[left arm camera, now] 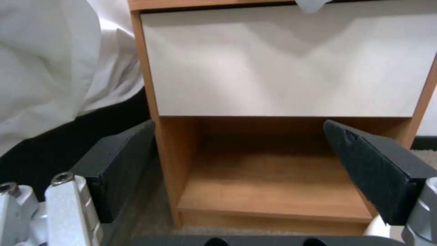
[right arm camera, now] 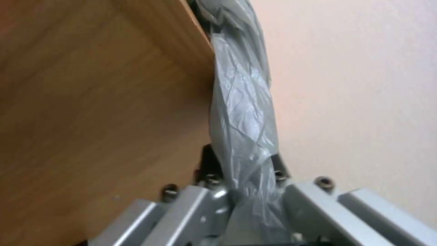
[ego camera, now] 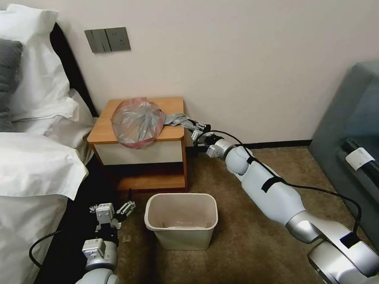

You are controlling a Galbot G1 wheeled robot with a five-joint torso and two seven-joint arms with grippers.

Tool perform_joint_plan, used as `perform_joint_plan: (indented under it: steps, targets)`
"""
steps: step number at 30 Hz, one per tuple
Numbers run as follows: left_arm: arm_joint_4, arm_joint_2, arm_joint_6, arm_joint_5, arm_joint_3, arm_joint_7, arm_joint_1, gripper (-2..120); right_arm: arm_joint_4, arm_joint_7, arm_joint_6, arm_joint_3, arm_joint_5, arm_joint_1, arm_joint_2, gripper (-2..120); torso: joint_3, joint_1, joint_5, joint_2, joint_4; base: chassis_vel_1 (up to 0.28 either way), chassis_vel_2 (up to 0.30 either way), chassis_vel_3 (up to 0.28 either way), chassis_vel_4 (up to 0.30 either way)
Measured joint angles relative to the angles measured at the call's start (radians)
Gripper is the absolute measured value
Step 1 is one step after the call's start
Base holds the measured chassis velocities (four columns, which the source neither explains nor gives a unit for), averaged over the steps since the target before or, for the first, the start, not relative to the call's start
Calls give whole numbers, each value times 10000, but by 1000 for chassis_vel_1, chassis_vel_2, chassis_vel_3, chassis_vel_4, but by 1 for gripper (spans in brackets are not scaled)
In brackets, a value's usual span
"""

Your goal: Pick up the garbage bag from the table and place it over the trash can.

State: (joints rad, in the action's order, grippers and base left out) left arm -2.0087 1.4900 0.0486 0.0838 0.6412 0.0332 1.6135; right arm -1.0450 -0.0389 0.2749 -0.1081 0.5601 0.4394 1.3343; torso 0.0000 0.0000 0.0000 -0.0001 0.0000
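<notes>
The garbage bag (ego camera: 136, 121), grey crinkled plastic with a pinkish-red rim, lies on the table (ego camera: 175, 104), its front edge drooping over the white drawer. A twisted grey tail of the bag (right arm camera: 243, 119) runs off the table's right edge into my right gripper (ego camera: 196, 128), which is shut on it just beside the table's side panel. The beige trash can (ego camera: 181, 220) stands on the carpet in front of the table. My left gripper (ego camera: 112, 210) hangs low to the left of the trash can, open, its black pads (left arm camera: 123, 164) facing the table's low shelf (left arm camera: 273, 191).
A bed (ego camera: 27, 166) with white sheets and pillows fills the left side, close to my left arm. A grey-blue sofa (ego camera: 356, 122) stands at the right. The wall (ego camera: 244, 51) rises right behind the table. Brown carpet (ego camera: 252, 239) lies open around the trash can.
</notes>
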Motion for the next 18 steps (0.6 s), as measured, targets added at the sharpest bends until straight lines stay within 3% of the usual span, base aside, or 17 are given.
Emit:
perform_joint_plan:
  steps: [1,11,18]
  targets:
    - [8,3,2,-5,-11,3,1,93,-47,-7,-6,0,-14,21,-39,0,0,1,0,0,0,0,0,0,0]
    - [-198,-58,-223,310,-82,220,5,93,-816,-106,-128,150,-326,470,-454,0,0,0,1,0,0,0,0,0,0]
    - [-1060,-196,-345,750,476,328,35,93,-2922,-129,-1187,399,-766,1633,-1222,0,-1,0,0,0,0,0,0,0,0]
